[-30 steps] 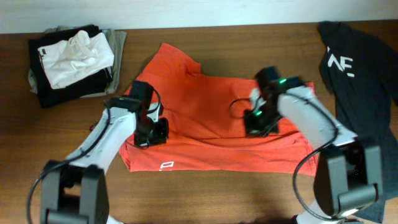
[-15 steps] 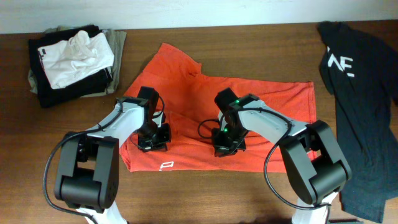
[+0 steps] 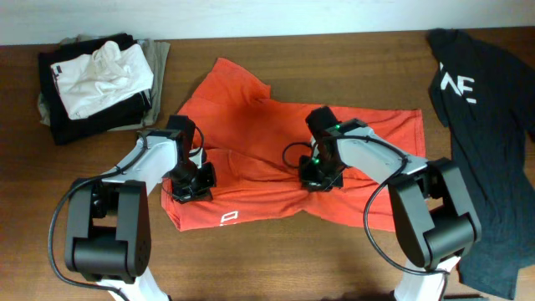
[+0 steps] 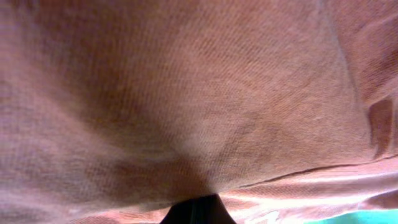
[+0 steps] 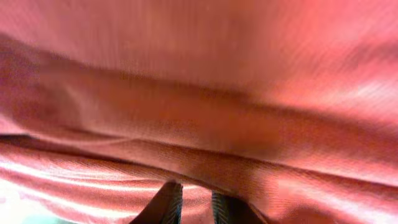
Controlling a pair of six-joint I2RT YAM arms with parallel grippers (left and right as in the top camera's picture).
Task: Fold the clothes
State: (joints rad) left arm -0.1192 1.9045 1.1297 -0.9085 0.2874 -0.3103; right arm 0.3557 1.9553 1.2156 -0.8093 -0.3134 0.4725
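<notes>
Brown wooden table [image 3: 276, 251], white wall strip [image 3: 251, 17] behind. Red-orange T-shirt [image 3: 251, 134] spread mid-table. Black T-shirt [image 3: 493, 109] right of it, folded pile [image 3: 96, 79] left. Right gripper [image 3: 322, 174] fingers narrow, pinching its cloth. Left gripper [image 3: 185, 180] fingers shut.

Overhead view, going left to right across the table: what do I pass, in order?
First the pile of folded clothes → left claw → right claw → black T-shirt. The red-orange T-shirt lies under both claws, so it has no single place in the order.
</notes>
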